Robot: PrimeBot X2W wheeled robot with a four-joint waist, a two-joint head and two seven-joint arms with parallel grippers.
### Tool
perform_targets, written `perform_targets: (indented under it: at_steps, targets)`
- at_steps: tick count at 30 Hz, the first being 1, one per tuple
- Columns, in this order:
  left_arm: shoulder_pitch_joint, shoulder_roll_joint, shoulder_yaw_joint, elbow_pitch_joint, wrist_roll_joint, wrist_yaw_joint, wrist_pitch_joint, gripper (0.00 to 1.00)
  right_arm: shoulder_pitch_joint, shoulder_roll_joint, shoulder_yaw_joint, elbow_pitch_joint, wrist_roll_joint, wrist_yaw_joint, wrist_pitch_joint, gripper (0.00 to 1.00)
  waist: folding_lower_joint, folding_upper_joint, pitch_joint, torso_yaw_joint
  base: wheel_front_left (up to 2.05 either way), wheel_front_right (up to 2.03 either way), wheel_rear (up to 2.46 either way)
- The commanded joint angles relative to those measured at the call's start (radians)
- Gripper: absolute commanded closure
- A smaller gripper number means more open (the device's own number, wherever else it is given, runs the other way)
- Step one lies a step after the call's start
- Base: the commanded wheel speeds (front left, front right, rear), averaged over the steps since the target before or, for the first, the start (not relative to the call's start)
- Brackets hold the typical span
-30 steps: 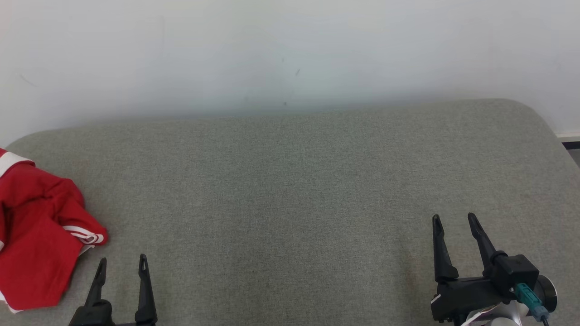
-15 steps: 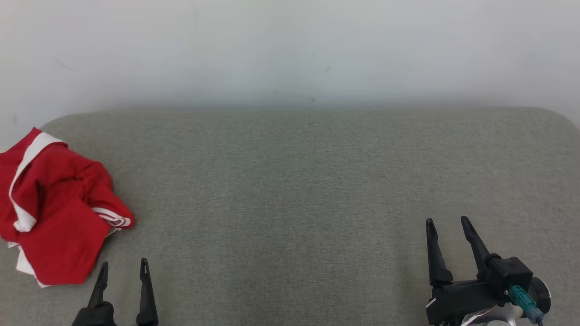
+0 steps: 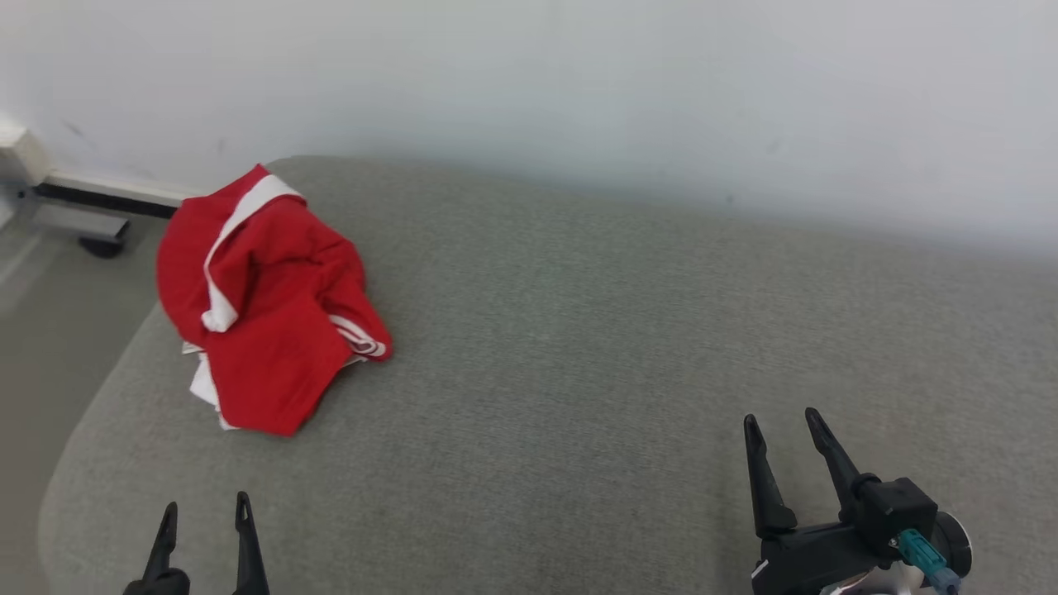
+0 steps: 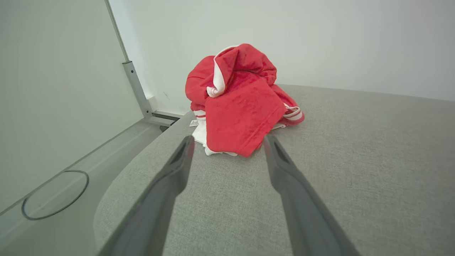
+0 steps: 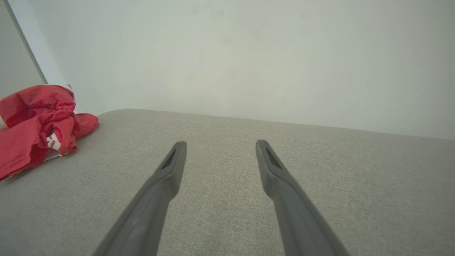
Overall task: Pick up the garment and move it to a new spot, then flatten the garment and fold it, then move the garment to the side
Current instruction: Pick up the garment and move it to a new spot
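A crumpled red garment (image 3: 273, 314) with white trim lies in a heap near the far left corner of the grey padded table (image 3: 595, 347). In the left wrist view the garment (image 4: 241, 103) sits just beyond my fingertips, and in the right wrist view the garment (image 5: 33, 128) is at the left edge. My left gripper (image 3: 205, 512) stands open at the lower left, short of the heap, with nothing between its fingers. My right gripper (image 3: 781, 423) stands open at the lower right, far from the garment; its two fingers (image 5: 170, 167) hover over bare fabric.
The table's rounded left edge (image 3: 91, 397) drops to a grey floor (image 3: 41, 330). A white wall (image 3: 579, 91) rises behind the table. A metal frame post (image 4: 137, 89) and a pale panel (image 4: 53, 89) stand left of the table.
The head camera has turned left, so the garment now sits further right and higher in that view. Both grippers stay open and low in the picture.
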Motion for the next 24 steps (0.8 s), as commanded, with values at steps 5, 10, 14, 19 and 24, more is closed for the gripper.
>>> perform_targets:
  at_steps: [5, 10, 14, 19, 24]
  targets:
    - [0.022, -0.001, 0.029, 0.018, -0.002, 0.0, -0.003, 0.0, -0.005, 0.008, 0.031, 0.012, 0.01, 0.003, 0.0, 0.0, 0.0, 0.0, -0.012, 0.185, 0.0, 0.0, 0.0]
    - [0.032, 0.001, 0.051, 0.02, 0.002, 0.001, -0.003, 0.0, -0.015, 0.011, 0.062, 0.025, 0.021, 0.003, -0.001, 0.0, 0.0, 0.0, -0.007, 0.229, 0.0, 0.0, 0.0]
    - [0.031, 0.0, 0.064, 0.005, -0.003, 0.003, -0.003, 0.0, -0.03, 0.007, 0.088, 0.041, 0.028, 0.003, 0.0, 0.0, 0.0, 0.0, 0.003, 0.235, 0.0, 0.0, 0.0]
    - [0.033, -0.001, 0.076, 0.018, -0.037, -0.016, -0.003, 0.0, -0.035, -0.003, 0.101, 0.049, 0.047, 0.003, 0.0, 0.0, 0.0, 0.0, 0.009, 0.235, 0.0, 0.0, 0.0]
    - [-0.003, -0.001, 0.069, 0.049, -0.07, -0.046, -0.003, 0.0, -0.02, -0.015, 0.097, 0.05, 0.069, 0.003, 0.0, 0.0, 0.0, 0.0, 0.019, 0.232, 0.0, 0.0, 0.0]
